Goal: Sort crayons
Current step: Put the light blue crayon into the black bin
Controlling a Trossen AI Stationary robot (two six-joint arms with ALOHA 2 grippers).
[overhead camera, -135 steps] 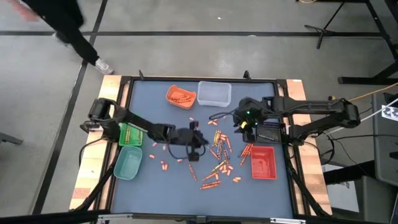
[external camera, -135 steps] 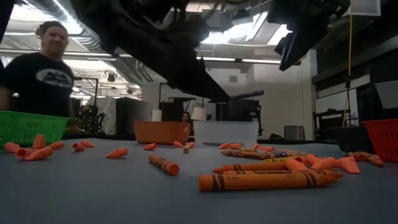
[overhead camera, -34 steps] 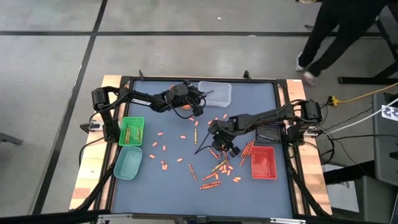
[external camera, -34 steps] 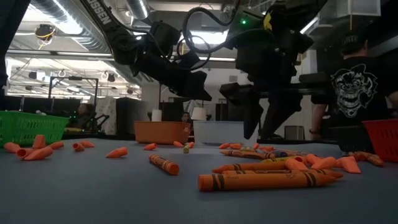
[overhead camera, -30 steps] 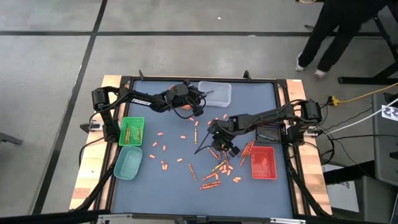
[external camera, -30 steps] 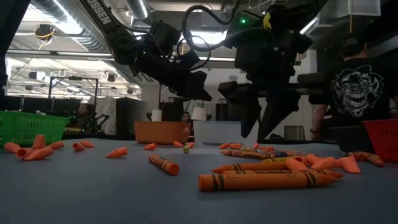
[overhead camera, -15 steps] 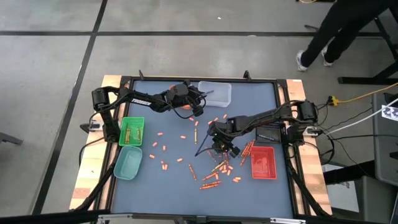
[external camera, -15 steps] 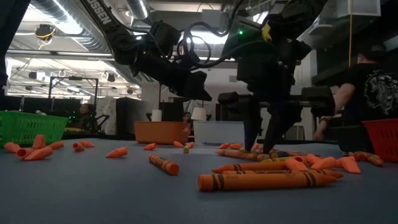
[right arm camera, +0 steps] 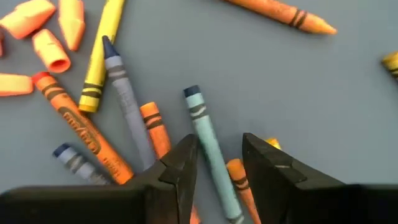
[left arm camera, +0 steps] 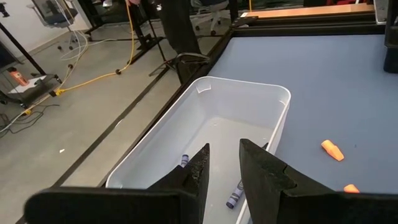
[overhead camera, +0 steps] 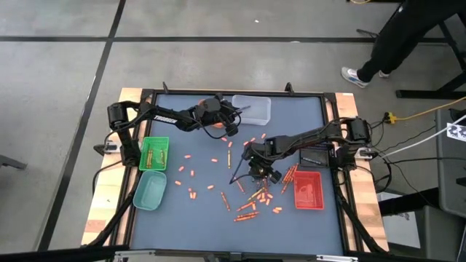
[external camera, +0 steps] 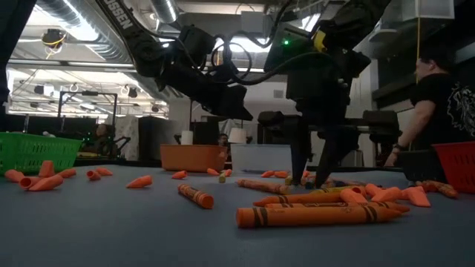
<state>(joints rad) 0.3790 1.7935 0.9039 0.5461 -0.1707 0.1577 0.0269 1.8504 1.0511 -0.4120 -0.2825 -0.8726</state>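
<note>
1. Starting with the table (overhead camera: pixel 188 100), you see its blue-grey top carrying several trays: a green basket (overhead camera: pixel 153 153), a teal tray (overhead camera: pixel 149 191), a red tray (overhead camera: pixel 308 190), an orange tray that the left arm mostly hides, and a clear tray (left arm camera: pixel 205 115).
2. Your right gripper (right arm camera: pixel 216 163) is down in the pile right of the table's centre, its jaws narrowly parted and straddling a pale blue crayon (right arm camera: pixel 208 146) lying flat; nothing is clamped yet.
3. Your left gripper (left arm camera: pixel 222 167) hangs over the clear tray at the far edge, jaws a little apart and empty; two blue-grey sticks lie in the tray below it.
4. The crayons (overhead camera: pixel 255 193) lie scattered from the centre towards the red tray, many touching or crossing; short orange stubs (external camera: pixel 46 178) are spread towards the green basket.
5. Expect each crayon to be light, stiff and round, so it will probably roll or pivot if pinched off-centre. Take hold across the paper-wrapped middle, not the bare waxy tip, which is likely slicker and may snap.
6. Note the orange crayon (right arm camera: pixel 157 127) and grey-blue crayon (right arm camera: pixel 127 102) just beside the target; closing jaws may nudge them.
</note>
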